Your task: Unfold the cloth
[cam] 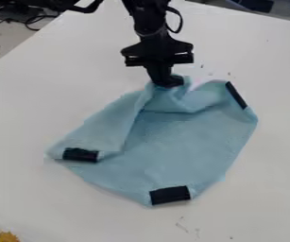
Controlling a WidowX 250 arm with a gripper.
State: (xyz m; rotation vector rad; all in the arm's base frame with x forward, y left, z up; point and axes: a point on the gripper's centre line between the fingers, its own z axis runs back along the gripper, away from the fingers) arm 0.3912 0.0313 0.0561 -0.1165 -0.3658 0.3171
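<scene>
The black gripper (167, 82) hangs down at the upper middle, shut on the far edge of the light blue cloth (178, 142). Around its tips the fabric is bunched and slightly raised, with creases running down from there. A flap of cloth lies folded over along the left side, and another fold runs toward the upper right corner. Black strips mark the corners: one at the left (81, 155), one at the near edge (170, 194) and one at the upper right (236, 95).
The cloth lies on a white table (39, 104). Dark cables (30, 18) are beyond the table at the upper left. A small yellow object (6, 237) sits at the lower left corner of the view.
</scene>
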